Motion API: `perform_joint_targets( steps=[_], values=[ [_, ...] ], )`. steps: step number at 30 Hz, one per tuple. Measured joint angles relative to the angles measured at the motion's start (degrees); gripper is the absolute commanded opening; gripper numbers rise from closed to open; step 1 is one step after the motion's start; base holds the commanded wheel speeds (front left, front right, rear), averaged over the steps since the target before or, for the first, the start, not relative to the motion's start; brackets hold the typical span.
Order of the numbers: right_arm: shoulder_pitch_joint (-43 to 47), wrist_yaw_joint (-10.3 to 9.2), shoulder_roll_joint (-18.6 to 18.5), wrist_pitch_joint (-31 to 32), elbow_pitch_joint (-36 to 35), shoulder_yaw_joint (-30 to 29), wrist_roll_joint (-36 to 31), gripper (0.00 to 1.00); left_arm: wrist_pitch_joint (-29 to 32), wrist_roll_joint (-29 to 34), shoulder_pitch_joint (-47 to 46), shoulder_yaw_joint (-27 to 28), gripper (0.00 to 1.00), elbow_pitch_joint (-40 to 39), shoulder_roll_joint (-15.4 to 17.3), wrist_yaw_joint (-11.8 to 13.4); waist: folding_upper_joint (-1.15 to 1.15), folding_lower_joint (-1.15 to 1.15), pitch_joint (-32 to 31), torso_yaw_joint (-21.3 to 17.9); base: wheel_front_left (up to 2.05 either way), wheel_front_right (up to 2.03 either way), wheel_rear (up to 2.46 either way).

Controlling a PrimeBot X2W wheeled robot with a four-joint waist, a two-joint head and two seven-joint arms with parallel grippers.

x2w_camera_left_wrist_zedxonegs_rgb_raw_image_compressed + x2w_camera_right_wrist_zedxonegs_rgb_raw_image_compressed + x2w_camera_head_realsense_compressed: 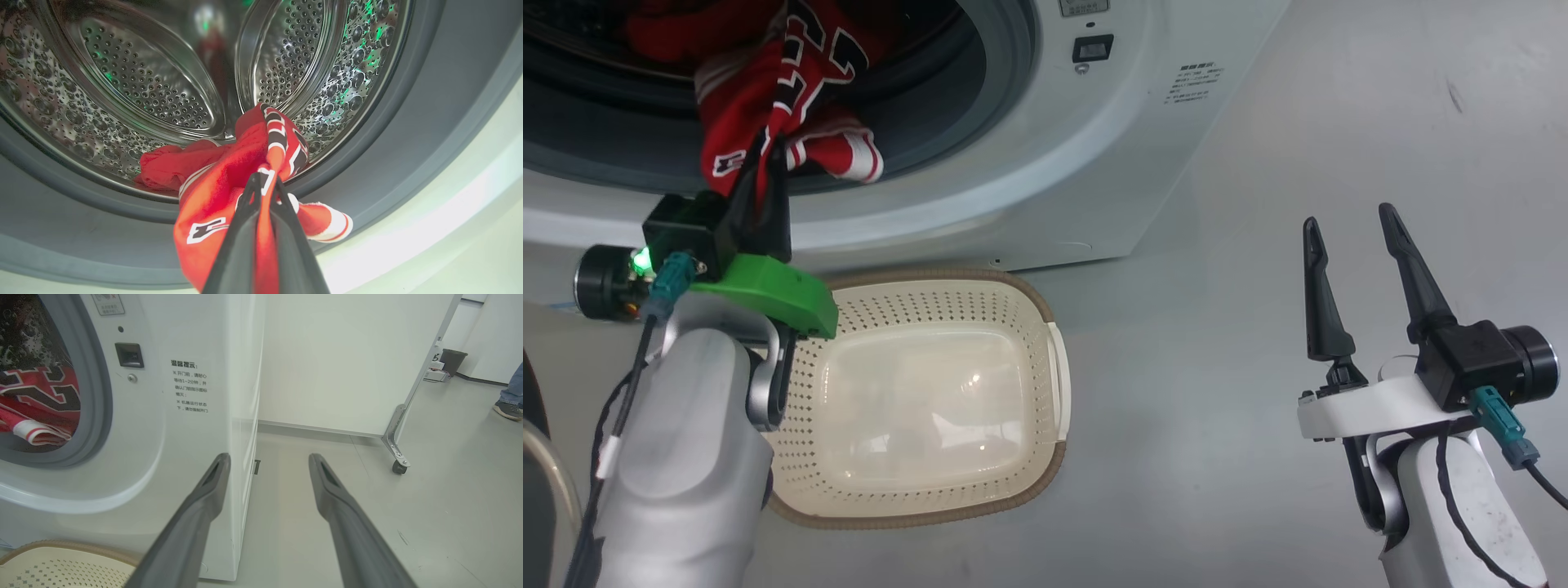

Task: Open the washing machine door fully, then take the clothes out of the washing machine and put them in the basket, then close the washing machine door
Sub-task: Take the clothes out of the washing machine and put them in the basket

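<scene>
Pinching soft red white-striped clothes [220,179] at the white washing machine [1045,163] mouth, left gripper [265,181] clamped; right gripper [1347,215] gapes empty

We see red clothes [756,98] with white stripes, dark lettering; cream perforated basket [1013,320], brown rim; white washing machine [1054,163].

The red clothes [220,175] have white stripes and dark letters. They spill out of the shiny drum, over the grey ring of the big white washing machine [1029,155], pinched in the left gripper [266,181]. The cream basket [1013,327] with little holes sits on the floor just below.
</scene>
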Motion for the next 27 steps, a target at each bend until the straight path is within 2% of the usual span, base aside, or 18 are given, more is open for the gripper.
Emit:
perform_joint_targets(
  steps=[8,27],
  values=[
    [3.04,0.54,0.10,0.00,0.76,0.00,0.32,1.00,0.00,0.73,7.04,-0.24,0.00,-5.08,-0.23,1.87,0.00,0.00,-4.51,1.90,0.00,0.00,0.00],
    [8.06,0.88,0.80,0.00,1.44,0.44,4.72,1.00,-0.01,2.22,19.41,-0.38,0.00,-20.62,-0.12,3.38,0.00,0.00,-13.28,5.56,0.00,0.00,0.00]
  ],
)
